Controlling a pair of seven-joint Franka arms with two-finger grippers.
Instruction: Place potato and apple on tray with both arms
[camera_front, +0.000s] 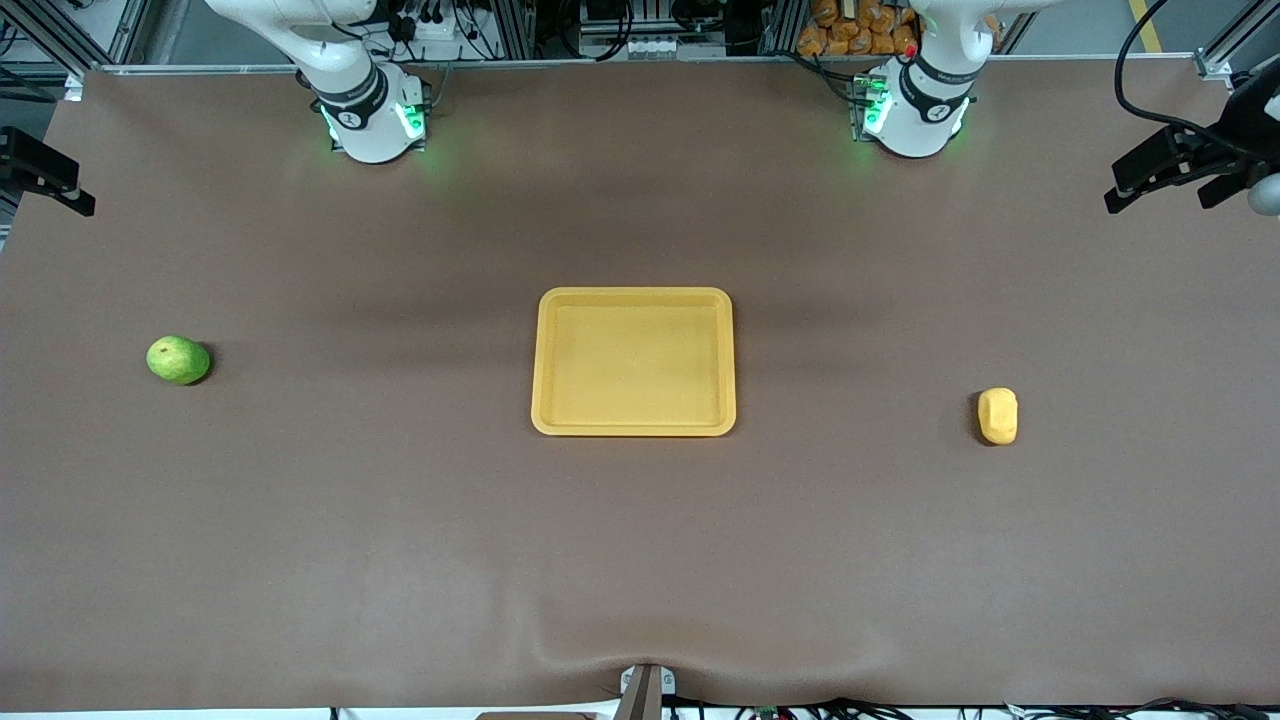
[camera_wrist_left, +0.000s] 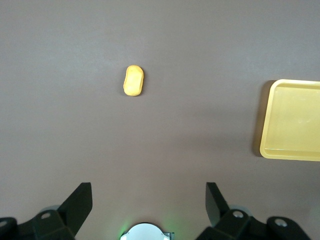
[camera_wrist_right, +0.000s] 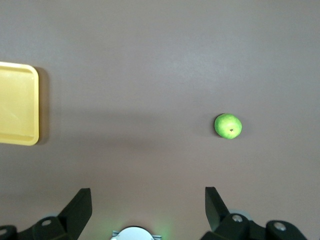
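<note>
You are working over a brown desk (camera_front: 640, 560) with the yellow tray (camera_front: 634, 297) sitting empty at its centre; the apple (camera_front: 178, 360) is lying at the tray's nine o'clock, the potato (camera_front: 998, 415) at its three. Left pincer (camera_wrist_left: 148, 200) and right pincer (camera_wrist_right: 148, 200) are hanging high near their bases, wide open and empty. Descend straight over each piece, spanning the potato's narrow width.
</note>
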